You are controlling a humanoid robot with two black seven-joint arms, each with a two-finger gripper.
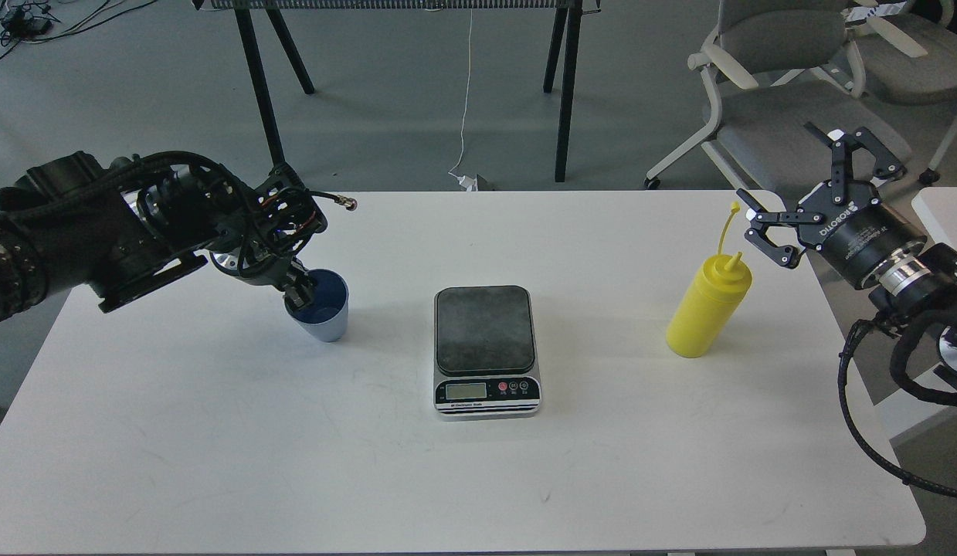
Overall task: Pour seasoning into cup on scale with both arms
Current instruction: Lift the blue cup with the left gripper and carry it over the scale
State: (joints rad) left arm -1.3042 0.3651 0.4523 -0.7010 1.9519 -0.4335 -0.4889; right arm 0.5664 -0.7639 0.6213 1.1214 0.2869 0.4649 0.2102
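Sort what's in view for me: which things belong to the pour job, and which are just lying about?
Job:
cup, at the left gripper
scale, mid-table, plate bare
bottle, standing beside the open right gripper

Lying about:
chairs behind the table
dark stand legs
white cord on the floor

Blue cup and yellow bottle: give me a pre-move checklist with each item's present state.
1. Scale top plate free to take the cup: ok, nothing is on it.
2. Left gripper holds the blue cup: cannot tell; a finger sits at the cup's rim, but the grip is hidden by the wrist.
3. Cup upright: ok, though it stands on the white table, left of the scale, not on it.
4. Right gripper open for the yellow squeeze bottle: ok, fingers spread wide.
5. Right gripper around the bottle: not ok, it is beside the nozzle, apart.
6. Bottle upright: ok.
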